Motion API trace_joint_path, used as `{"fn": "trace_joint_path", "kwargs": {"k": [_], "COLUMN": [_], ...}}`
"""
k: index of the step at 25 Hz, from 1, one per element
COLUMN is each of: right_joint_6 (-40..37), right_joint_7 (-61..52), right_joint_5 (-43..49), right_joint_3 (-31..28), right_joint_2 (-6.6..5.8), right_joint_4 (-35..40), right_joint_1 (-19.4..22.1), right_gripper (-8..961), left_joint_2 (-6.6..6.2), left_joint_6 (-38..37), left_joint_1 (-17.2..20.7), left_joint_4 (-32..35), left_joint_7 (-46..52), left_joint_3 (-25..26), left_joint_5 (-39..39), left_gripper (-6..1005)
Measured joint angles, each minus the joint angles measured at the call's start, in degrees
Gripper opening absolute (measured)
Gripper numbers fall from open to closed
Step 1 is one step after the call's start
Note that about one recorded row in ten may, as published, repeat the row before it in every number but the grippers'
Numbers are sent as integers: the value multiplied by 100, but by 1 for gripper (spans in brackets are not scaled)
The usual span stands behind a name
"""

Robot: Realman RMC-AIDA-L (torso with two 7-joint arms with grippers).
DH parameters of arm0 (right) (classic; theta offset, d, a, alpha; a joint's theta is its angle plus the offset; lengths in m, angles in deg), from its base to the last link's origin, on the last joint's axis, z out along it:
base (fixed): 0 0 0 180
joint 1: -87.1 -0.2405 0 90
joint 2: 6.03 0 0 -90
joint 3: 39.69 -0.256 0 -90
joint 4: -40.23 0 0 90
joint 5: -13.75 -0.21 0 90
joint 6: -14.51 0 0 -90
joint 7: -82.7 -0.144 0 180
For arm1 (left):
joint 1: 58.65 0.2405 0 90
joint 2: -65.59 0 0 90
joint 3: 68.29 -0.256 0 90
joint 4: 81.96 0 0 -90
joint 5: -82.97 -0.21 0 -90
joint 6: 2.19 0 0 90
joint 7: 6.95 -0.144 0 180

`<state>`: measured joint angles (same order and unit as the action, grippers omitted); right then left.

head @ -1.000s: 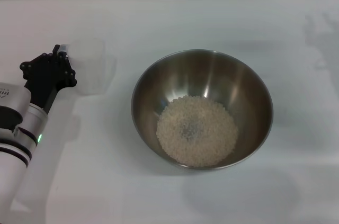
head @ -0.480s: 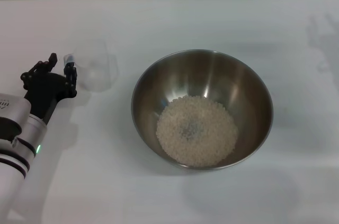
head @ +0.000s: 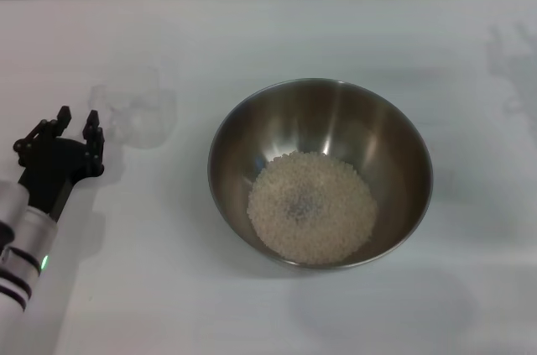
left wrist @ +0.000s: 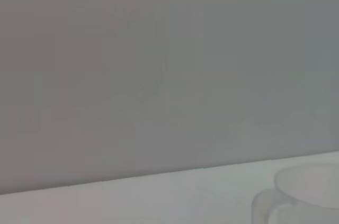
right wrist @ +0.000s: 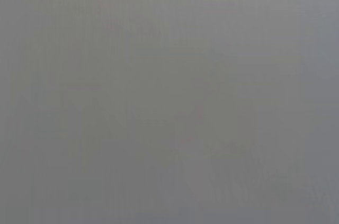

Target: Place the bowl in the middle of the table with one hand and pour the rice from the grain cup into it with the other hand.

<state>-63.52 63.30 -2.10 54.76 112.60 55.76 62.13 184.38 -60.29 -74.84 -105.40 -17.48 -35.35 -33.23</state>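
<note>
Now that the left gripper [head: 74,130] has let go of the small translucent plastic grain cup [head: 144,113] and drawn back toward the near left, its black jaws stand open with nothing between them, just clear of the cup's handle. A second ago those fingers were closed around the handle; half a second ago they had parted but still sat beside it. The cup stands upright on the plain white table [head: 277,36], left of the bowl and apart from it, and looks empty. In the left wrist view only its rim and handle show [left wrist: 296,195] at the table's edge of the picture.

The large round stainless-steel bowl [head: 394,133] sits about mid-table, unmoved across the three head views, with the off-white rice [head: 312,206] heaped in its bottom. No grains show on the table around it.

By my reading the pour is done and the cup set down, so only the arm's retreat remains. The right gripper is out of sight; its wrist view shows only blank grey.
</note>
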Motion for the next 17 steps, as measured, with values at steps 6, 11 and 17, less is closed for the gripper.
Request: {"fn": "trace_joint_path", "kwargs": {"k": [6, 11, 17], "right_joint_6": [154, 297, 655], "right_joint_7": [13, 24, 35], "right_joint_5": [-14, 23, 55], "right_joint_3": [0, 108, 595], "right_joint_2": [-16, 10, 24], "right_joint_4": [-18, -164, -317], "right_joint_1": [-16, -37, -89], "right_gripper": [435, 435, 435], "left_joint_2": [-16, -9, -16], "left_joint_6": [-948, -1845, -2217], "left_joint_1": [262, 320, 172], "left_joint_4": [124, 282, 309], "left_joint_7": [660, 1323, 1552], "left_joint_3": [-474, -620, -555], "left_joint_5": [-8, 5, 33], "left_gripper": [374, 409, 423]}}
